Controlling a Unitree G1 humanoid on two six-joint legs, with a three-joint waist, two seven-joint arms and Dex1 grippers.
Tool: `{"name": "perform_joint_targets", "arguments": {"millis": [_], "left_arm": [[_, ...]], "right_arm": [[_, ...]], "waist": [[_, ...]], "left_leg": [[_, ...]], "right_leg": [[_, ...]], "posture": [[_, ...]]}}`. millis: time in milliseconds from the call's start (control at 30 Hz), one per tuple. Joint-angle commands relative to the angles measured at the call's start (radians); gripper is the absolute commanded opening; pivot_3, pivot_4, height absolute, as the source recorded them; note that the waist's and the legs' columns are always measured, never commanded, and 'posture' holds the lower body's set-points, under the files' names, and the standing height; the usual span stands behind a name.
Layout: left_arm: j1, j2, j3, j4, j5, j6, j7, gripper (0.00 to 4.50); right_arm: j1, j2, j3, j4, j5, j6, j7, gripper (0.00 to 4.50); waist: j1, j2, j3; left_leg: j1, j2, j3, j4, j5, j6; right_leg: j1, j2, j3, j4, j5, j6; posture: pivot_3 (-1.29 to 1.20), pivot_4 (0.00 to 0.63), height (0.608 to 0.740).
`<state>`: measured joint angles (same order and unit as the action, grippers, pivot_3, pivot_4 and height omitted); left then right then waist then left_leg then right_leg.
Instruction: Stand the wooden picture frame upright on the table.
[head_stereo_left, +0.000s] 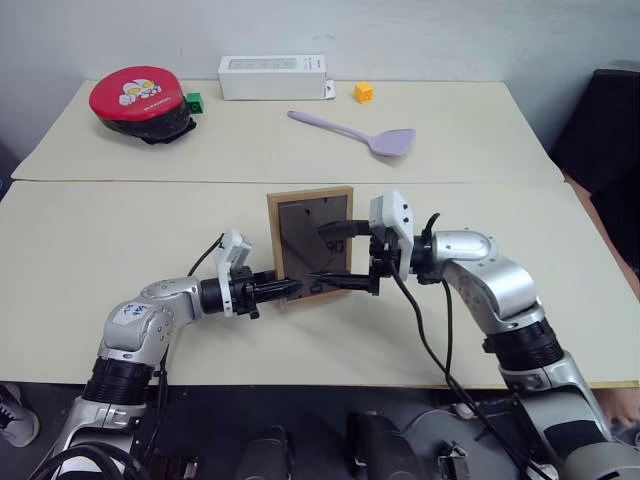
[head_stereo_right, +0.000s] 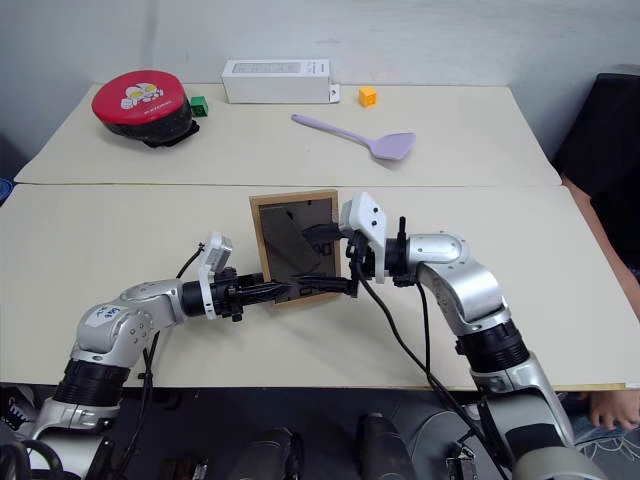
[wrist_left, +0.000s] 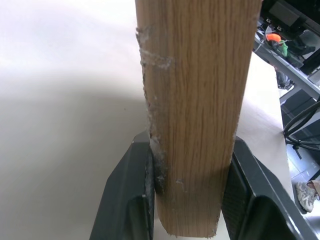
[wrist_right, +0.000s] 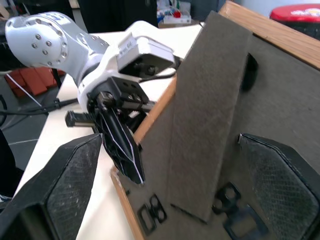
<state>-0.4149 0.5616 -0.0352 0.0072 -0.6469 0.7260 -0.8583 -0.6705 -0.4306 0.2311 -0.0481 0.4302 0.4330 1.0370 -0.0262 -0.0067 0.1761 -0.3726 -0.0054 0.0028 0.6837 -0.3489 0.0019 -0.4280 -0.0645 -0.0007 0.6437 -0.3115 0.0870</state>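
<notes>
Mid-picture above the tabletop (head_stereo_left: 120, 240), our left gripper (head_stereo_left: 290, 289) fingers pinch the picture frame's (head_stereo_left: 310, 245) edge; right gripper (head_stereo_left: 336, 255) fingers spread in front of it.

Head cams high, facing down; wrist cams close — shared wooden picture frame (head_stereo_left: 311, 245)

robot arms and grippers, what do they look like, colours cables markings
Silver-grey rounded arm shells with black ribbed joints. Each wrist carries a white boxy camera block. The left gripper and right gripper each have two slim black fingers. Black cables loop from both wrists. The left arm wears a white sticker with blue marks.
</notes>
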Motion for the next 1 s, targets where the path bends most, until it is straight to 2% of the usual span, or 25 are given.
{"name": "perform_joint_targets", "arguments": {"millis": [33,167,500,600,633,700,833,900,1000], "left_arm": [[0.005,-0.01,-0.019,-0.064,0.008,-0.001,-0.026,1.25],[0.001,-0.008,-0.014,-0.063,-0.001,0.023,-0.033,1.25],[-0.038,-0.025,0.094,-0.048,-0.115,0.178,-0.035,1.25],[-0.042,-0.012,0.116,-0.065,-0.173,0.276,-0.039,1.25],[-0.049,-0.008,0.132,-0.064,-0.206,0.326,-0.038,1.25],[-0.085,0.034,0.163,-0.035,-0.331,0.542,-0.066,1.25],[-0.164,0.096,0.17,0.082,-0.375,0.843,-0.002,1.25],[-0.189,0.141,0.12,0.125,-0.42,0.888,0.009,1.25],[-0.22,0.197,0.027,0.206,-0.552,0.888,0.052,1.25]], "right_arm": [[-0.001,0.023,0.002,-0.026,0.006,-0.01,0.013,4.46],[0.031,0.012,-0.02,-0.084,0.036,-0.017,0.051,4.46],[0.167,-0.144,-0.125,-0.145,0.049,-0.153,0.178,4.46],[0.195,-0.136,-0.186,-0.115,0.014,-0.302,0.164,4.46],[0.198,-0.133,-0.206,-0.098,0.0,-0.365,0.162,4.46],[0.197,-0.139,-0.249,-0.026,-0.047,-0.526,0.161,4.46],[0.153,-0.2,-0.248,0.217,-0.266,-1.072,0.169,4.46],[0.115,-0.222,-0.227,0.341,-0.388,-1.318,0.127,4.46],[0.067,-0.2,-0.225,0.506,-0.555,-1.559,-0.019,4.46]], "waist": [[0.001,0.0,0.0],[0.002,0.0,0.0],[0.001,0.0,0.0],[-0.001,0.0,0.0],[-0.001,0.0,0.0],[0.0,-0.001,0.001],[0.0,-0.001,0.001],[-0.002,-0.002,0.001],[-0.006,-0.002,0.001]], "left_leg": [[0.0,0.0,0.0,0.0,0.0,0.0],[0.0,0.0,-0.001,0.0,0.0,0.0],[-0.001,0.0,0.0,-0.001,0.0,0.0],[-0.001,0.0,0.0,-0.001,0.0,0.0],[-0.001,0.0,0.0,-0.001,0.0,0.0],[-0.001,0.0,0.0,-0.001,0.0,0.0],[0.0,0.0,0.001,-0.001,0.0,0.0],[0.001,-0.001,0.002,-0.001,0.0,0.001],[0.002,0.0,0.003,-0.001,0.0,0.0]], "right_leg": [[0.0,0.0,0.0,0.0,0.0,0.0],[0.0,0.0,0.0,0.001,0.0,0.0],[0.0,0.0,0.0,0.0,0.0,0.0],[0.0,0.001,0.0,0.0,0.0,0.0],[0.0,0.001,0.0,0.0,0.0,0.0],[0.0,0.001,0.0,0.0,0.0,0.0],[0.001,0.001,0.0,0.002,0.0,0.0],[0.001,0.001,0.001,0.002,0.0,0.0],[0.0,0.002,0.002,0.004,0.0,0.0]], "posture": [[0.0,0.15,0.74],[0.0,0.15,0.74],[0.0,0.15,0.74],[0.0,0.15,0.74],[0.0,0.15,0.74],[0.0,0.15,0.74],[0.0,0.15,0.74],[0.0,0.15,0.74],[0.0,0.15,0.74]]}}
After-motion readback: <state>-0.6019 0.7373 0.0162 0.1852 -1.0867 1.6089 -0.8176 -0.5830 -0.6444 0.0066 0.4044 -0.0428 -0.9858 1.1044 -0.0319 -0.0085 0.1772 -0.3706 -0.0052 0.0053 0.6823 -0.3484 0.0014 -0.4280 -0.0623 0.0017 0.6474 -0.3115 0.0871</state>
